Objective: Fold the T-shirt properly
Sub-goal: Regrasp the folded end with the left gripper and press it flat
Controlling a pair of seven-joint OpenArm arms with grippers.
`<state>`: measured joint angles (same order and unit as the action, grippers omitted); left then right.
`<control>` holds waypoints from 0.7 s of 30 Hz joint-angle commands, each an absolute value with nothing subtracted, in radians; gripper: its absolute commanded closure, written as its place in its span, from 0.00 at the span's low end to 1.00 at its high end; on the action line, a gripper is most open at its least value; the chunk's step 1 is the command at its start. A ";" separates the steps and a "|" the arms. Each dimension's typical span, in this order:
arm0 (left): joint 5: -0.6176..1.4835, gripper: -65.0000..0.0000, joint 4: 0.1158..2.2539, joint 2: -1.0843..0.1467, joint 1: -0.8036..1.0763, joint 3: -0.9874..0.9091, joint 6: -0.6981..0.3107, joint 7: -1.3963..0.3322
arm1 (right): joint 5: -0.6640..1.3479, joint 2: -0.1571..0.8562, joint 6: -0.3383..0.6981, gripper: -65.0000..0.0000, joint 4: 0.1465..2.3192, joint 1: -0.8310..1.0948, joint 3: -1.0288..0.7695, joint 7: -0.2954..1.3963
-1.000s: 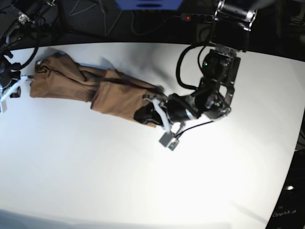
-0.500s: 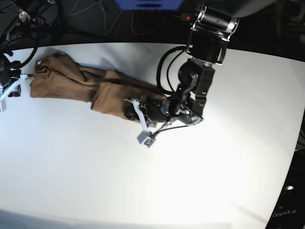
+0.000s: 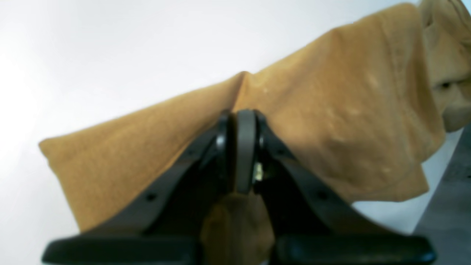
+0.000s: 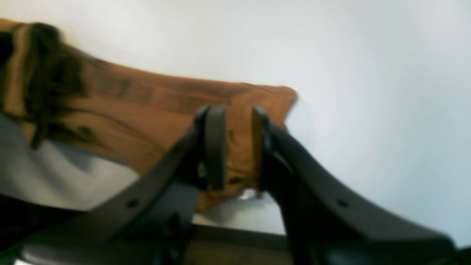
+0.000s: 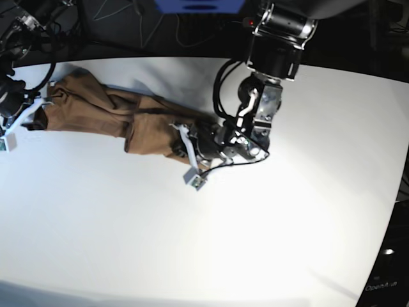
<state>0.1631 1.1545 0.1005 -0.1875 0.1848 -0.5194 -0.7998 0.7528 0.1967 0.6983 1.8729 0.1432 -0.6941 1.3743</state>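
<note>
The tan-brown T-shirt (image 5: 96, 112) lies bunched in a long strip across the far left of the white table (image 5: 192, 243). My left gripper (image 5: 181, 146) is at the strip's right end. In the left wrist view that gripper (image 3: 244, 121) is shut, pinching a ridge of the T-shirt (image 3: 349, 110), which drapes away on both sides. My right gripper (image 5: 22, 118) sits at the strip's left end. In the right wrist view the right gripper (image 4: 237, 121) hovers above the T-shirt (image 4: 147, 106) with nothing between its narrowly parted fingers (image 4: 215, 147).
Black cables (image 5: 115, 25) and dark equipment lie behind the table's far edge, with a blue object (image 5: 198, 5) at top centre. The table's right edge (image 5: 399, 192) curves down into darkness.
My left arm has come down, its gripper shut on the shirt's right end. The shirt's left end lies as before.
</note>
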 commanded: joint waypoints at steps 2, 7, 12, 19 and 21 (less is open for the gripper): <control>0.119 0.96 1.159 0.101 -0.177 0.183 -0.512 -0.839 | 0.825 0.214 0.698 0.79 1.885 0.134 -0.699 1.382; 0.119 0.96 1.158 0.101 -0.148 0.183 -0.510 -0.782 | 0.943 0.213 0.698 0.60 1.883 0.140 -0.699 1.396; 0.119 0.96 1.136 0.101 -0.124 0.183 -0.478 -0.762 | 0.944 0.213 0.698 0.53 1.882 0.142 -0.699 1.396; 0.125 0.96 1.049 0.082 -0.105 0.188 -0.357 -0.654 | 0.943 0.254 0.698 0.53 1.814 0.139 -0.699 1.396; 0.127 0.96 1.036 0.079 -0.104 0.183 -0.355 -0.653 | 0.943 0.285 0.698 0.53 1.724 0.131 -0.699 1.396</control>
